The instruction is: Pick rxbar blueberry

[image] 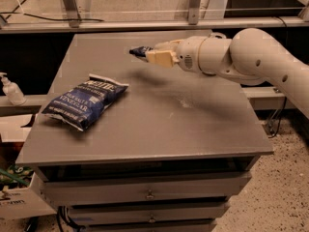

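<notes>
The rxbar blueberry [138,51] is a small dark navy bar; only its left end shows, sticking out of my gripper [153,55]. The gripper is shut on it and holds it in the air above the far middle of the grey table [159,124]; a faint shadow lies on the table below it. My white arm [241,57] reaches in from the right.
A large puffy blue chip bag [85,102] with white lettering lies on the left part of the table. A white pump bottle [11,90] stands on a ledge to the left. Drawers [149,192] are below the tabletop. A rail [145,24] runs behind the table.
</notes>
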`<state>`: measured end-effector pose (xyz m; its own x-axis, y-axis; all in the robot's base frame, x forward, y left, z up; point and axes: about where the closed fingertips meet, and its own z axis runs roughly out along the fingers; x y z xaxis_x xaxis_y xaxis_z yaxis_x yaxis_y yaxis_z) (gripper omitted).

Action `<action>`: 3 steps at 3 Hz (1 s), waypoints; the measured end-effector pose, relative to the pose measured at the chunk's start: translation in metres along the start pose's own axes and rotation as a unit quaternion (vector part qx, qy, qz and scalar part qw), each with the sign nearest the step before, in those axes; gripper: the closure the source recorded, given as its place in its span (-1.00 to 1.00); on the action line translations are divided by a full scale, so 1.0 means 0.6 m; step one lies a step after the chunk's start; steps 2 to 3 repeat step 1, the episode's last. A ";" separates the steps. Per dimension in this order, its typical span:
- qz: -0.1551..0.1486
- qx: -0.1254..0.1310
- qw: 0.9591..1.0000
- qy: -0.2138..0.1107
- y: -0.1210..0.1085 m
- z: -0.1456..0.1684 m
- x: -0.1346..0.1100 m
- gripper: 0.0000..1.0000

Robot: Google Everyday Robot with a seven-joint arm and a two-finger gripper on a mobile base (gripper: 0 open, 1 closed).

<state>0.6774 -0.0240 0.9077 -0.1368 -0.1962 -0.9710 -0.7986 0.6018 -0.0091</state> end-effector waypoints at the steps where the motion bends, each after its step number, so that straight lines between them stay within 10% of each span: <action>1: 0.000 0.000 1.000 0.000 0.000 0.000 0.000 1.00; 3: 0.000 0.000 1.000 0.000 0.000 0.000 0.000 1.00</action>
